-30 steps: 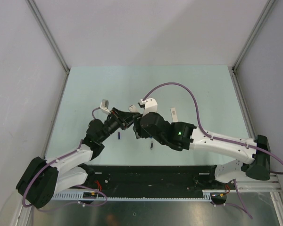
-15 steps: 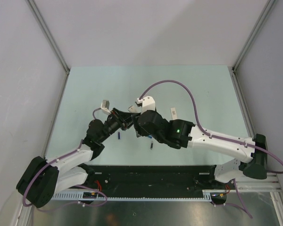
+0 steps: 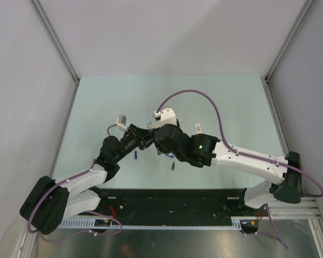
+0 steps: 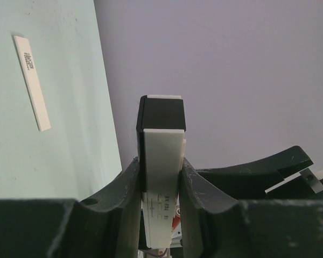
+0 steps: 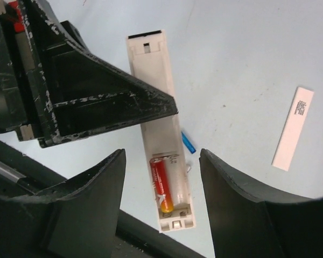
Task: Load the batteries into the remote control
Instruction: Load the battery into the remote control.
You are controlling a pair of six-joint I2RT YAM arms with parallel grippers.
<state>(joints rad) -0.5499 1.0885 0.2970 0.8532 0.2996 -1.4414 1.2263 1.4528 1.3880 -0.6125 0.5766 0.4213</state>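
1. Remote control (image 5: 162, 137), one red battery (image 5: 161, 185) seated in its open compartment, is clamped in the left gripper (image 4: 161, 183) above the middle of the table (image 3: 97, 102).
2. Right gripper (image 5: 161, 161) stands released, jaws straddling the compartment end, untouching.

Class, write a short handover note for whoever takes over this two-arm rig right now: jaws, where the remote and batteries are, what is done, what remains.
Jaws: the left gripper is shut on the remote control, held off the table with its compartment open. The right gripper is open and empty, hovering by the remote's battery end.
Done: the red battery sits in one slot.
Loose on the table: a blue battery, a dark battery and a flat white strip, probably the cover.
Left: fill the empty slot beside the red battery.
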